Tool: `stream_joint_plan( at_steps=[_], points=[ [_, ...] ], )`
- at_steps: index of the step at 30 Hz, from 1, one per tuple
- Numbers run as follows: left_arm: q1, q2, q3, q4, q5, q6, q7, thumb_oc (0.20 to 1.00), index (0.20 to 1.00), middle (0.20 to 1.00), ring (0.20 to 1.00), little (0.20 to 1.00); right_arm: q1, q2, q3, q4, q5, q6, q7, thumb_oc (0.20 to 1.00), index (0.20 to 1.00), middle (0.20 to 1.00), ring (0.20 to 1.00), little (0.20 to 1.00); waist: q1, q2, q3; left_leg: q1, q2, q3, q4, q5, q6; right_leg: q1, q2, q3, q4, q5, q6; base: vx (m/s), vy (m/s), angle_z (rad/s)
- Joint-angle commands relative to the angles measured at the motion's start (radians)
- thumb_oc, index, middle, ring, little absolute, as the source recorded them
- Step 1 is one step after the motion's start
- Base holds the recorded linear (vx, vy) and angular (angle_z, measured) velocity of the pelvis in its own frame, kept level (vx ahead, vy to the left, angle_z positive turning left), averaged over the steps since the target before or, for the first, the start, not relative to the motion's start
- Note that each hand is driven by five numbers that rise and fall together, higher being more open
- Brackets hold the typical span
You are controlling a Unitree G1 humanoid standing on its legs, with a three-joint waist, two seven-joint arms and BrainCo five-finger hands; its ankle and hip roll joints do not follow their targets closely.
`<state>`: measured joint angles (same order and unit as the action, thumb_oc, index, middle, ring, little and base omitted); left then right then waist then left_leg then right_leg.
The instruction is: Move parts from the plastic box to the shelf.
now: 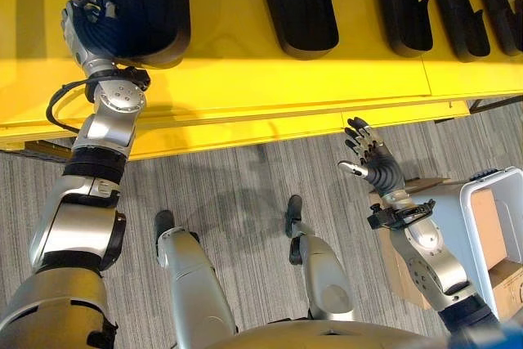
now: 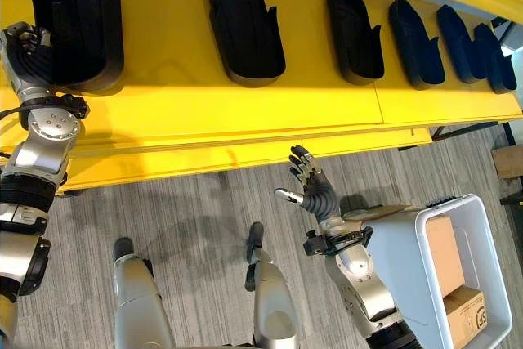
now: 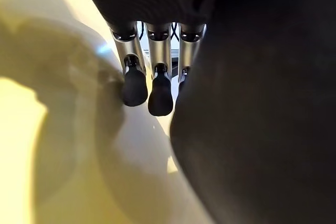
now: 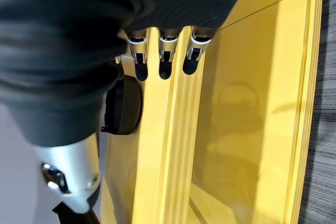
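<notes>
My left hand point(image 1: 86, 26) is up on the yellow shelf point(image 1: 270, 79), pressed against the side of the large black part point(image 1: 147, 6) at the shelf's left end. In my left wrist view my fingers point(image 3: 135, 85) run nearly straight down the part's flank with their dark tips by the shelf surface, but this hand is closed round the part's edge, holding it. Further right along the shelf lie more black parts in a row: one point(image 1: 298, 6) near the middle, then another point(image 1: 403, 6), then several more point(image 1: 462, 14) crowded at the far end. My right hand point(image 1: 372, 161) hangs in the air below the shelf's front edge, fingers spread and holding nothing. Below and to the right of the shelf stands the white plastic box point(image 2: 400, 259), with cardboard cartons point(image 2: 445, 255) inside it.
</notes>
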<state>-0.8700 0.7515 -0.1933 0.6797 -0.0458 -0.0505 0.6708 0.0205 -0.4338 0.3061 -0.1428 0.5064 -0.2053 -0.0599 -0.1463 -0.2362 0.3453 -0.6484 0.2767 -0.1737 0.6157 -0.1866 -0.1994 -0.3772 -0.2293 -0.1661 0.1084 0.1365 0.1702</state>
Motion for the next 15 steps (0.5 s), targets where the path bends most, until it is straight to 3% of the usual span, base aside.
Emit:
stream_joint_plan(
  at_steps=[1, 12, 13, 15],
  points=[
    [-0.080, 0.040, -0.013, 0.067, 0.022, -0.026, -0.010, 0.200, 0.200, 0.200, 0.200, 0.200, -0.021, -0.067, -0.057, -0.069, 0.030, -0.068, 0.005, 1.000, 1.000, 1.000, 1.000, 1.000, 0.001, 0.036, -0.022, 0.060, -0.053, 0.115, -0.158, 0.089, 0.100, -0.026, -0.012, -0.011, 0.183, -0.139, -0.001, 0.00, 0.000, 0.00],
    [-0.048, 0.041, 0.013, 0.050, -0.005, -0.033, -0.008, 0.200, 0.200, 0.200, 0.200, 0.200, -0.005, -0.071, -0.069, -0.076, 0.032, -0.070, 0.006, 1.000, 1.000, 1.000, 1.000, 1.000, 0.001, 0.045, -0.031, 0.018, -0.050, 0.104, -0.145, 0.090, 0.099, -0.060, -0.006, -0.015, 0.199, -0.146, -0.006, 0.01, -0.007, -0.01],
    [-0.039, 0.037, 0.025, 0.036, -0.012, -0.034, -0.005, 0.200, 0.200, 0.200, 0.200, 0.200, -0.003, -0.072, -0.069, -0.075, 0.033, -0.069, 0.007, 1.000, 1.000, 1.000, 1.000, 1.000, 0.004, 0.049, -0.039, 0.023, -0.044, 0.098, -0.140, 0.060, 0.093, -0.056, 0.002, -0.013, 0.208, -0.169, 0.001, 0.00, 0.000, 0.00],
    [-0.037, 0.037, 0.031, 0.034, -0.013, -0.034, -0.005, 0.200, 0.200, 0.200, 0.200, 0.200, -0.003, -0.072, -0.070, -0.075, 0.034, -0.068, 0.009, 1.000, 1.000, 1.000, 1.000, 1.000, 0.003, 0.047, -0.038, 0.007, -0.049, 0.099, -0.142, 0.088, 0.098, -0.068, -0.003, -0.018, 0.202, -0.148, -0.006, 0.00, 0.000, 0.00]
  ],
)
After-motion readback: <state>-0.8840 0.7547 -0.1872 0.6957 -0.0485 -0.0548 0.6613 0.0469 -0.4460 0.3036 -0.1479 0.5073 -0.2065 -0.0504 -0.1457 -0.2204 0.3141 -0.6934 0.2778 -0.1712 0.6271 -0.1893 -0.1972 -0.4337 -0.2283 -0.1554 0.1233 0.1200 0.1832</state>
